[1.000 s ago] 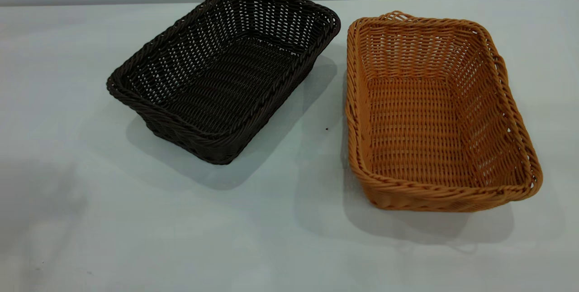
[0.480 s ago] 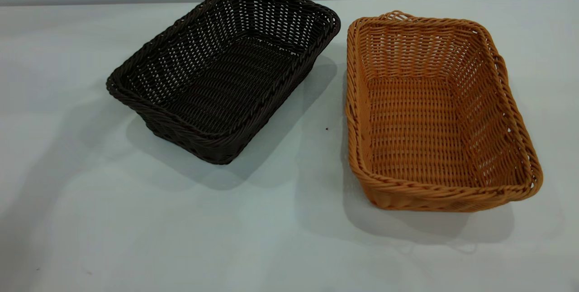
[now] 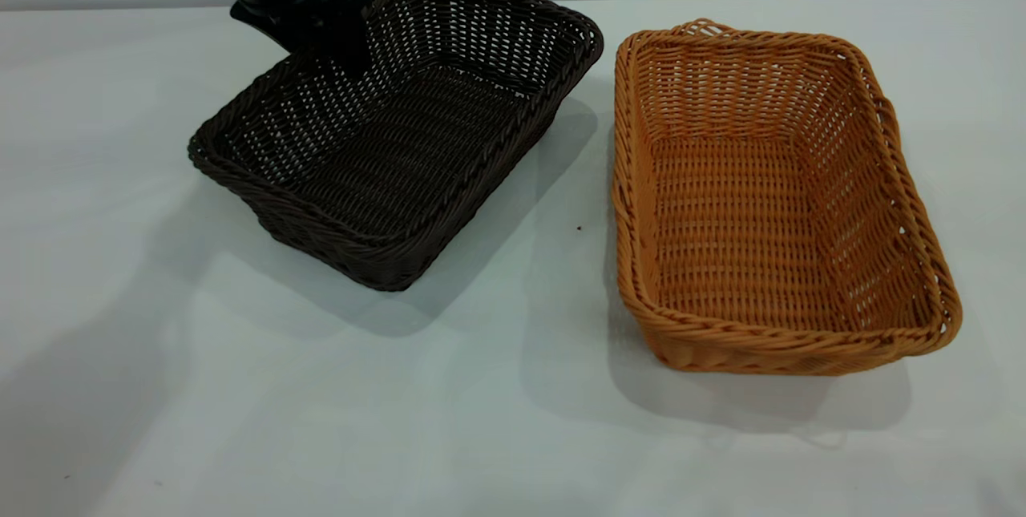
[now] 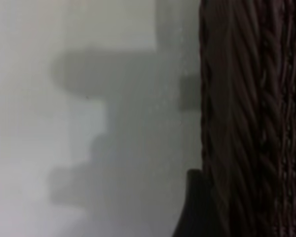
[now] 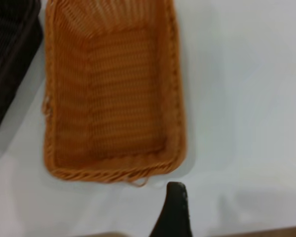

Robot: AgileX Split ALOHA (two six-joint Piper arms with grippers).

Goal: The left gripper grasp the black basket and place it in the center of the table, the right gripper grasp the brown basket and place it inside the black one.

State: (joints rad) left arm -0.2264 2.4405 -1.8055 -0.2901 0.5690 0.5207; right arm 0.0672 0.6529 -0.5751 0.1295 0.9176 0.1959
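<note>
Baskets sit side by side on the table (image 3: 513,421): the black basket (image 3: 401,140) left, the brown basket (image 3: 769,204) right, apart. The left gripper (image 3: 321,28) hangs at the black basket's far-left rim; whether its jaws are released or clenched cannot be told.

A pale grey-white table (image 3: 497,421) carries two woven baskets side by side. The black basket (image 3: 401,132) sits toward the far left; the brown basket (image 3: 761,204) sits toward the right edge.
</note>
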